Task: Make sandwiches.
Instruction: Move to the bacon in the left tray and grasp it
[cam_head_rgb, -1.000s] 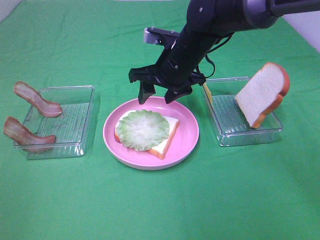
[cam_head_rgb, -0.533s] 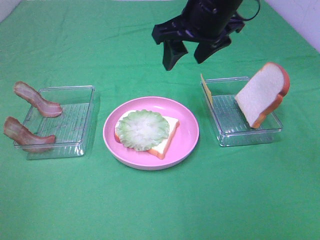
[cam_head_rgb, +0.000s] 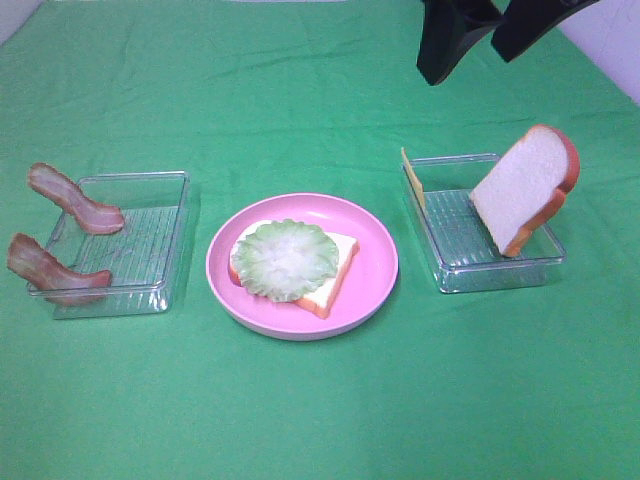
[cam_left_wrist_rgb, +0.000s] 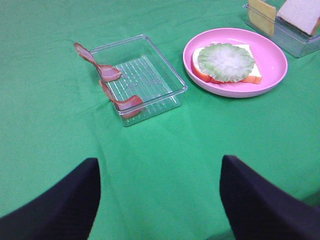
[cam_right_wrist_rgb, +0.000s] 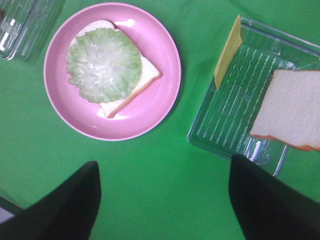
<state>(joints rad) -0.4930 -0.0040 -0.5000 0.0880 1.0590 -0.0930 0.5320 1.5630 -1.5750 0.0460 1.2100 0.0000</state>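
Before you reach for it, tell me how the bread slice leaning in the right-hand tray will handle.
The bread slice looks flat while propped on its edge, so it is probably stiff, not floppy. It leans on the tray rim with only its lower crust down, so a nudge would likely tip it.

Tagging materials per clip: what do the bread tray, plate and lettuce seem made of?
Bread tray: clear rigid plastic, see-through with a ribbed floor. Plate: pink, smooth, likely plastic; faint sheen. Lettuce: pale green moulded toy, probably soft plastic or rubber, slightly glossy.
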